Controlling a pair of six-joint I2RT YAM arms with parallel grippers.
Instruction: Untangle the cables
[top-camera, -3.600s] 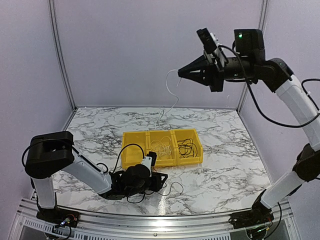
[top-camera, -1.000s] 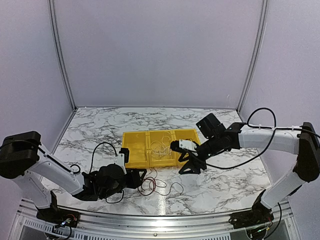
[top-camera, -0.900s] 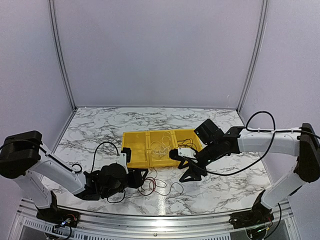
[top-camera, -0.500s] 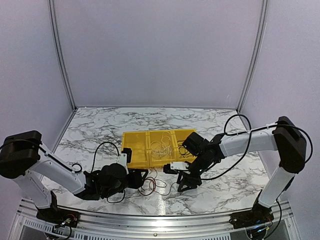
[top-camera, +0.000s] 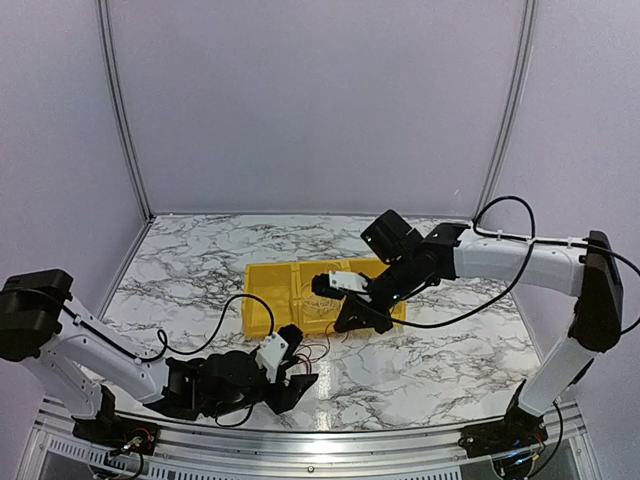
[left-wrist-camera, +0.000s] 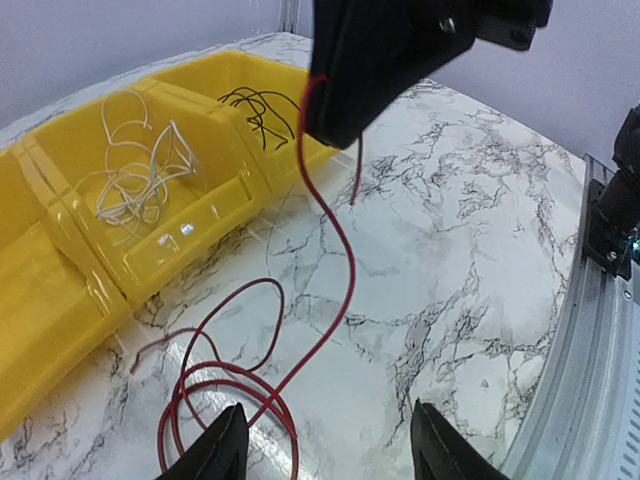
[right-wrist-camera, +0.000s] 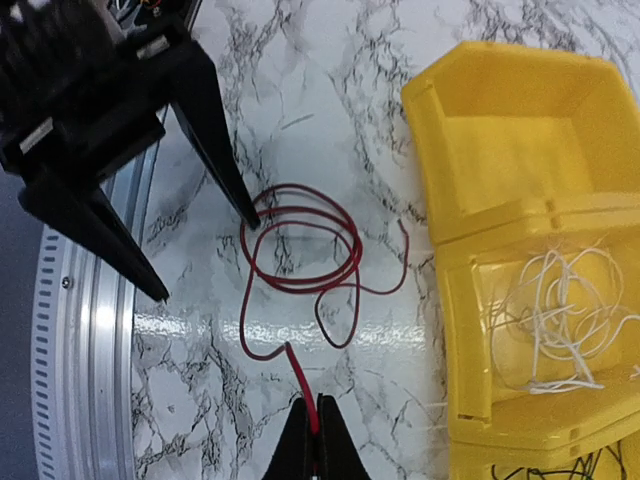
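A red cable (left-wrist-camera: 232, 372) lies in loose loops on the marble in front of the yellow bin (top-camera: 262, 300). One end rises to my right gripper (right-wrist-camera: 316, 428), which is shut on it just above the table; the cable also shows in the right wrist view (right-wrist-camera: 300, 250) and faintly in the top view (top-camera: 316, 350). My right gripper (top-camera: 343, 322) hovers at the bin's front edge. My left gripper (left-wrist-camera: 330, 455) is open and low over the table, its fingertips (right-wrist-camera: 250, 218) at the near edge of the red loops; it also shows in the top view (top-camera: 298, 384). White cables (left-wrist-camera: 140, 175) fill the middle compartment and black cables (left-wrist-camera: 262, 105) the right one.
The bin's left compartment (right-wrist-camera: 500, 170) holds nothing. A metal rail (left-wrist-camera: 600, 360) runs along the table's near edge, close to my left gripper. Grey walls enclose the back and sides of the marble table (top-camera: 450, 350).
My right gripper has lifted from the table with the red cable's end, drawing it up toward the bin. My left arm has slid right, with its open gripper by the red loops.
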